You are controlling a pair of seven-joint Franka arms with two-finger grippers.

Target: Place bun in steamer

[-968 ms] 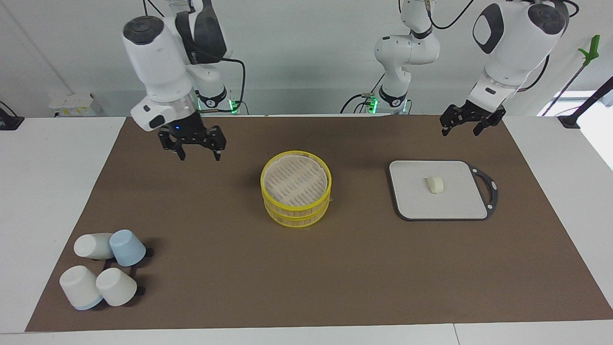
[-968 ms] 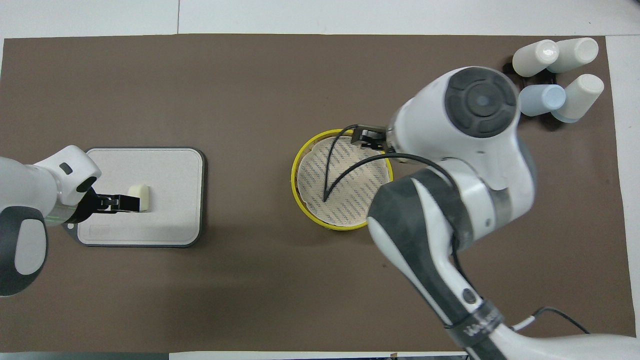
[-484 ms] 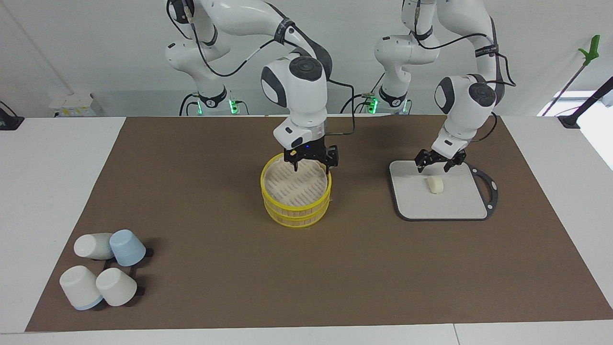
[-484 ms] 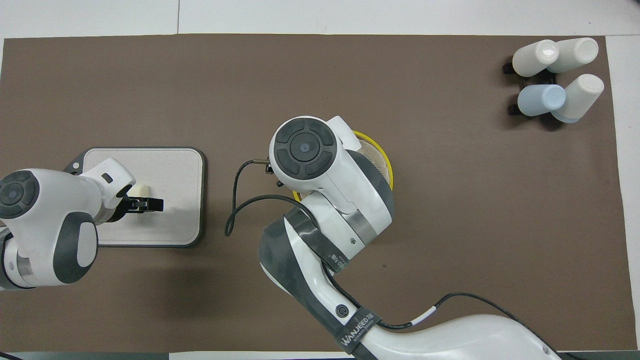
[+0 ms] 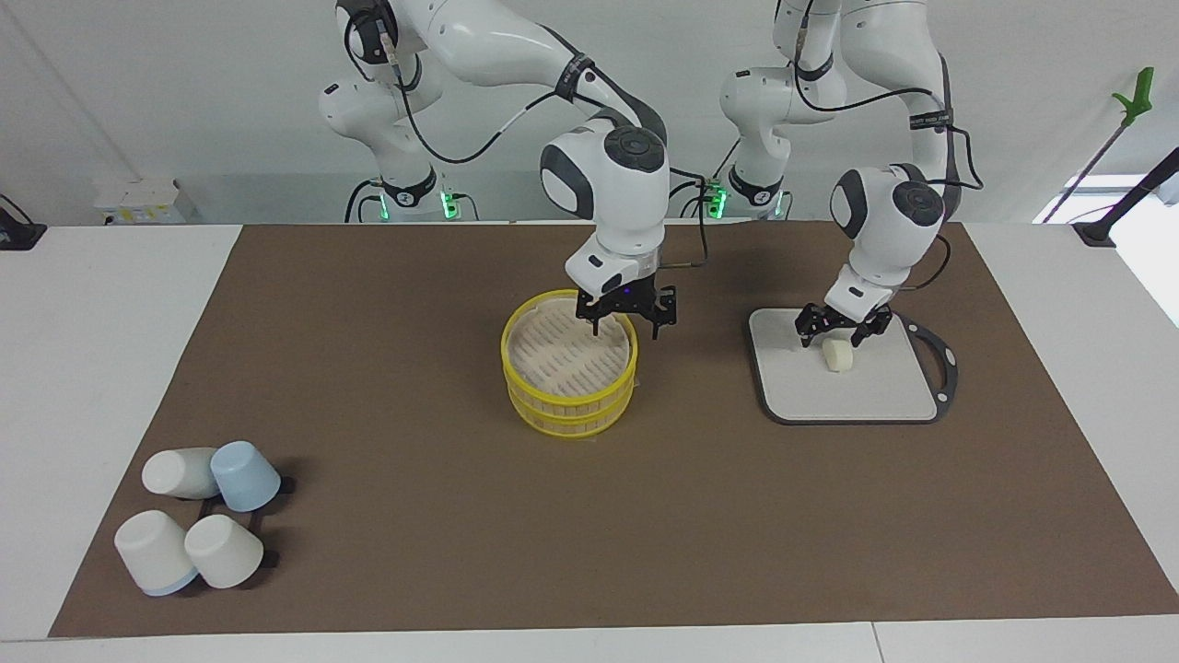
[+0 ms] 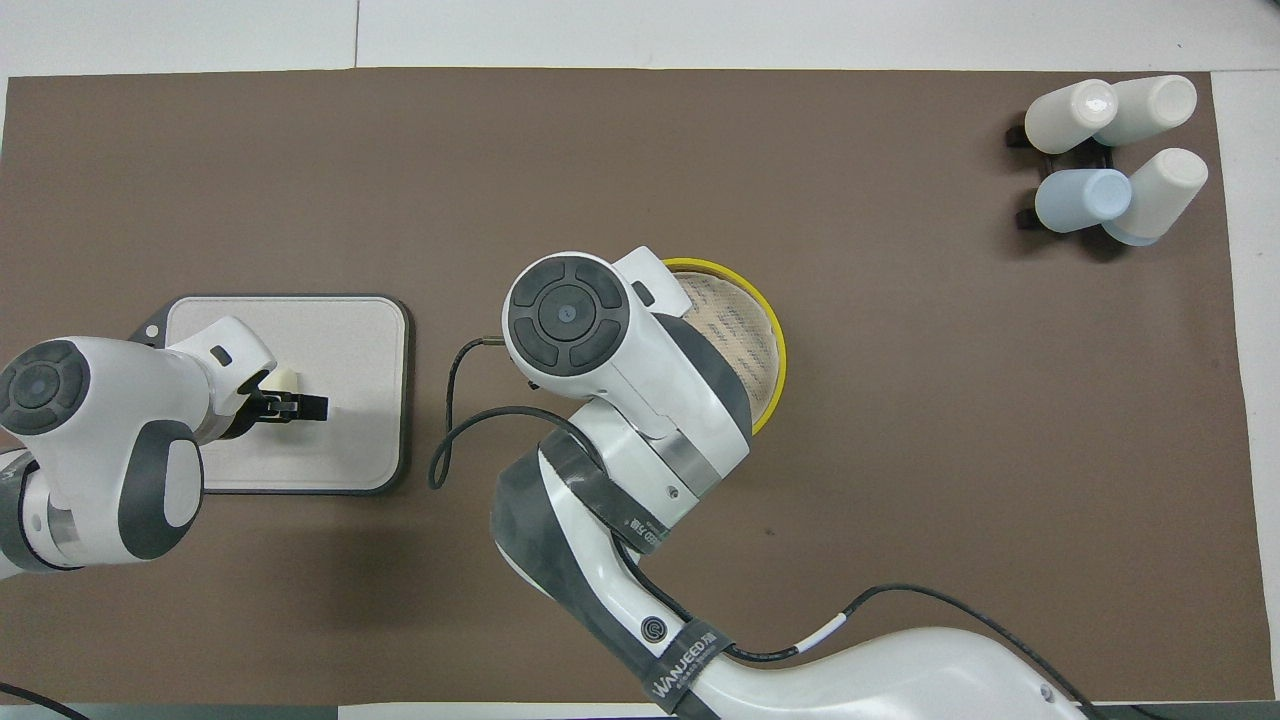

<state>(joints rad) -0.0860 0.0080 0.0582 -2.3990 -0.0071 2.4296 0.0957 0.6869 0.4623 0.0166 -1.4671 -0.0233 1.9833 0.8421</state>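
The bun (image 5: 838,355) lies on the grey board (image 5: 884,391) toward the left arm's end of the table. It also shows in the overhead view (image 6: 286,379). My left gripper (image 5: 832,335) is open and low over the bun, its fingers on either side of the bun's robot-side end. The yellow-rimmed steamer (image 5: 571,401) stands mid-table with its top tier empty. My right gripper (image 5: 626,328) is open over the steamer's rim on the side toward the board. In the overhead view the right arm hides that gripper and covers half of the steamer (image 6: 776,335).
Several white and pale blue cups (image 5: 198,516) lie on a black rack at the right arm's end, far from the robots; they also show in the overhead view (image 6: 1110,150). A brown mat (image 5: 414,414) covers the table.
The right gripper swept from over the mat at its own end to the steamer's rim and came down. The left gripper dropped from high above the board to just over the bun.
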